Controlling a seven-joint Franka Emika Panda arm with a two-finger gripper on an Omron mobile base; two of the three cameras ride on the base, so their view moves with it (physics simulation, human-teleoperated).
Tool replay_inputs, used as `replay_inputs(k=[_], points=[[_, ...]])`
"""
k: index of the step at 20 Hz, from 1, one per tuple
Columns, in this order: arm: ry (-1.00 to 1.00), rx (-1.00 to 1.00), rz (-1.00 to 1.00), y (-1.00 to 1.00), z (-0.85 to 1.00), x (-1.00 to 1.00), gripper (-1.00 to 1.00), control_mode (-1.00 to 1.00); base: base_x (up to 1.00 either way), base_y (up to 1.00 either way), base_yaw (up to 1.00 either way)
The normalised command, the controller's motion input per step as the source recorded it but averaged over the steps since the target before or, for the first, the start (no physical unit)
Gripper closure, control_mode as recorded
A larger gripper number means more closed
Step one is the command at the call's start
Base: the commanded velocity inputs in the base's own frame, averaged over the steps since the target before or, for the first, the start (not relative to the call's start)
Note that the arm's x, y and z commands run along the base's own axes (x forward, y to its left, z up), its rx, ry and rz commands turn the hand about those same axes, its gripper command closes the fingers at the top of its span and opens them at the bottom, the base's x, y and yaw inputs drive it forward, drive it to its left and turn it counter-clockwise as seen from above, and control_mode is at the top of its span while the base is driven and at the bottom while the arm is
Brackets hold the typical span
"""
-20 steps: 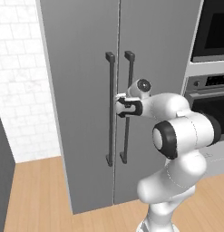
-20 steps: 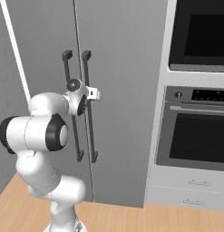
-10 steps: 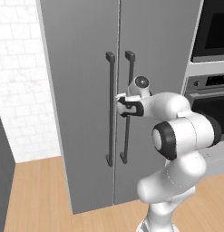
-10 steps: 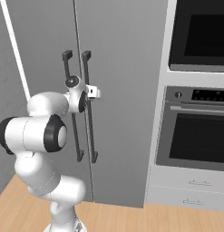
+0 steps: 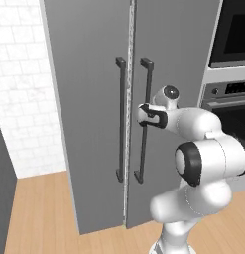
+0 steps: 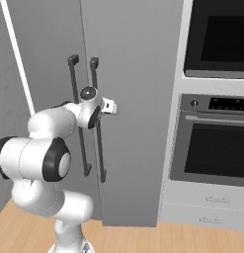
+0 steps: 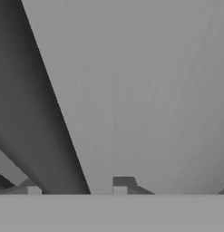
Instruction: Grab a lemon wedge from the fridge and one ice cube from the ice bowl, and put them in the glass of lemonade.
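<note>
The fridge (image 5: 89, 99) (image 6: 138, 74) stands straight ahead, its two grey doors shut or nearly so. My gripper (image 5: 143, 116) (image 6: 96, 112) is at mid height on the right door's dark bar handle (image 5: 145, 84) (image 6: 100, 158). In the hand view the handle (image 7: 54, 136) runs as a dark slanted band between my two fingertips (image 7: 120, 183), with a gap left beside the right one. The gripper (image 7: 77, 186) is open around the bar. The lemon wedge, the ice bowl and the glass of lemonade are out of view.
Built-in ovens (image 5: 233, 30) (image 6: 217, 148) sit in the wall right of the fridge, with a drawer (image 6: 212, 202) below them. A white tiled wall (image 5: 20, 99) is left of the fridge. Wooden floor (image 5: 44, 208) lies in front.
The hand has moved slightly right with the right handle. The right door is now slightly ajar.
</note>
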Motion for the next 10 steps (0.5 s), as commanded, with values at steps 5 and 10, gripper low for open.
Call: replay_inputs(k=[5,10], points=[[0.0,0.14,-0.07,-1.0,0.12,-0.5,1.0,-1.0,0.0,0.0,0.0],[-0.02,0.14,-0.09,-1.0,0.11,-0.42,1.0,-1.0,0.0,0.0,0.0]])
